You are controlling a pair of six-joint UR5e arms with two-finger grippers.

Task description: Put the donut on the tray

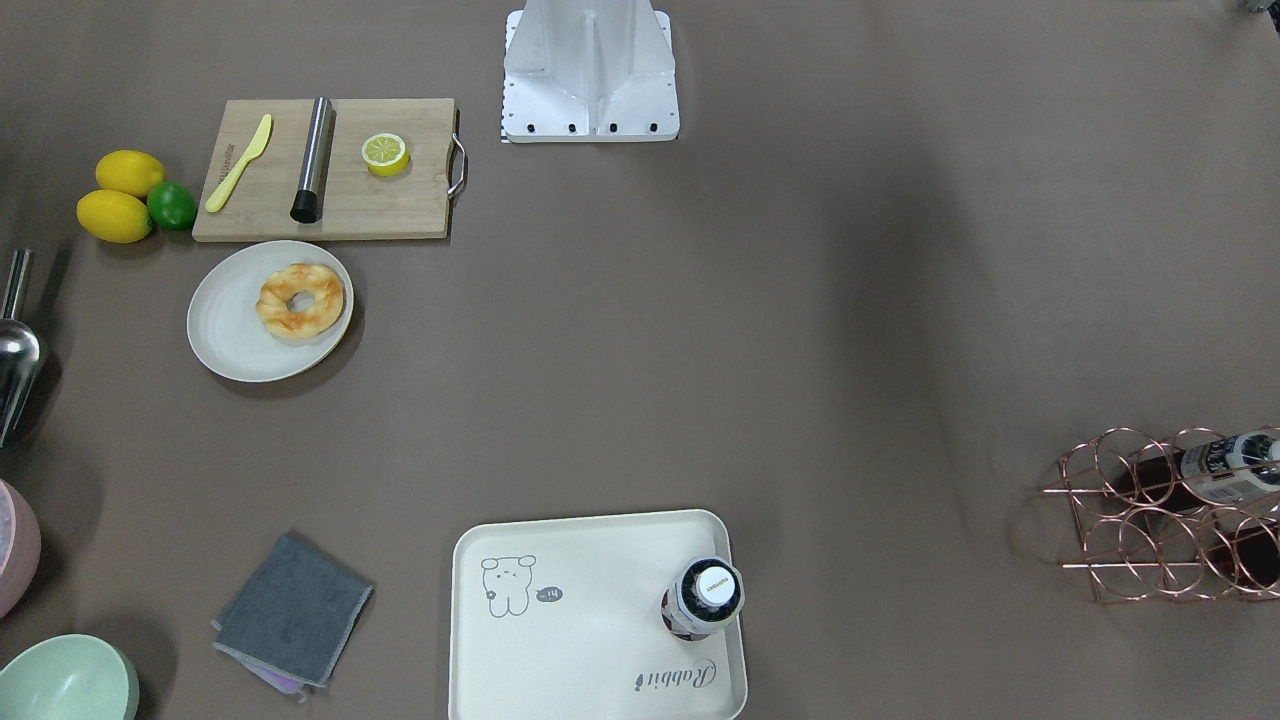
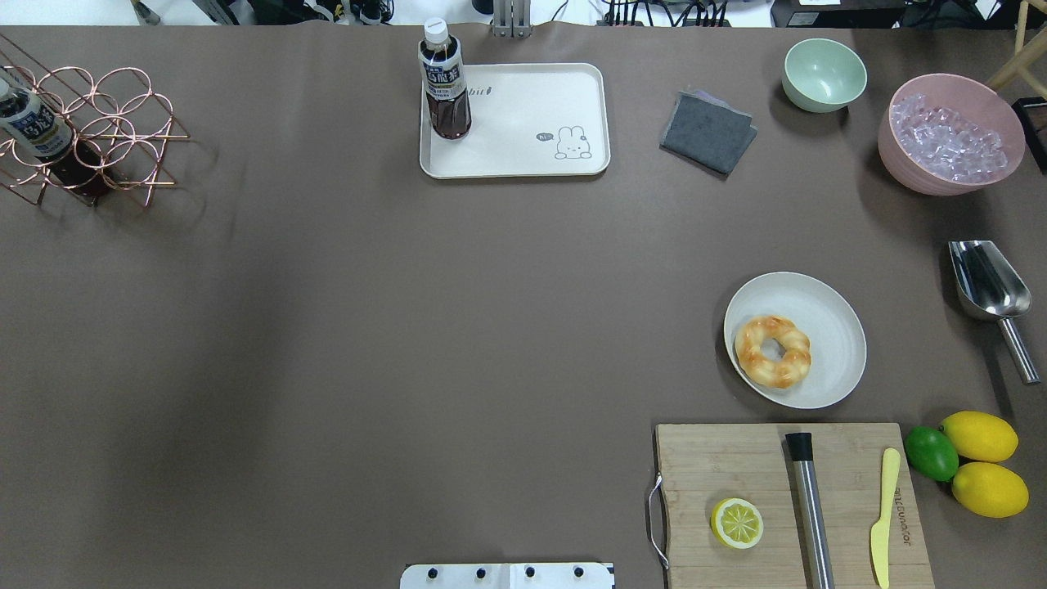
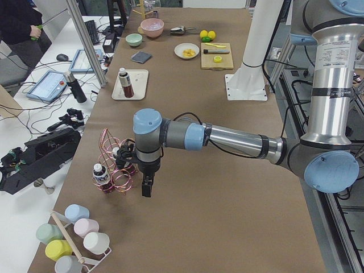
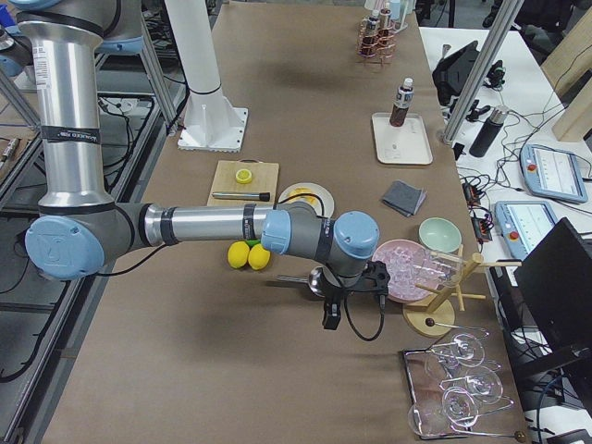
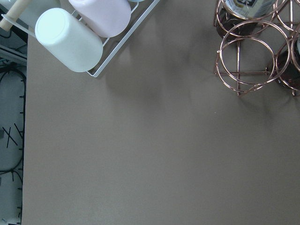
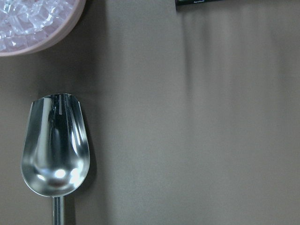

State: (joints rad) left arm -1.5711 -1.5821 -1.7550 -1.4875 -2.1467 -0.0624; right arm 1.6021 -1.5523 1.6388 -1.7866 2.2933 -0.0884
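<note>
The donut [image 2: 773,351], golden-orange with pale glaze streaks, lies on a round off-white plate [image 2: 834,327] at the table's right; it also shows in the front view [image 1: 300,300]. The cream tray [image 2: 523,123] with the bear drawing sits at the far middle edge, with a dark drink bottle [image 2: 446,82] upright in one corner. My left gripper [image 3: 147,190] hangs beside the copper rack at the table's left end. My right gripper [image 4: 330,319] hangs near the metal scoop at the right end. Both show only in side views, so I cannot tell whether they are open or shut.
A wooden cutting board [image 2: 761,466] holds a halved lemon slice [image 2: 736,523], a steel rod and a yellow knife. Two lemons and a lime [image 2: 931,452], a metal scoop [image 2: 986,282], a pink ice bowl [image 2: 949,135], a green bowl [image 2: 824,74], a grey cloth [image 2: 707,131] and a copper bottle rack [image 2: 82,131] stand around.
</note>
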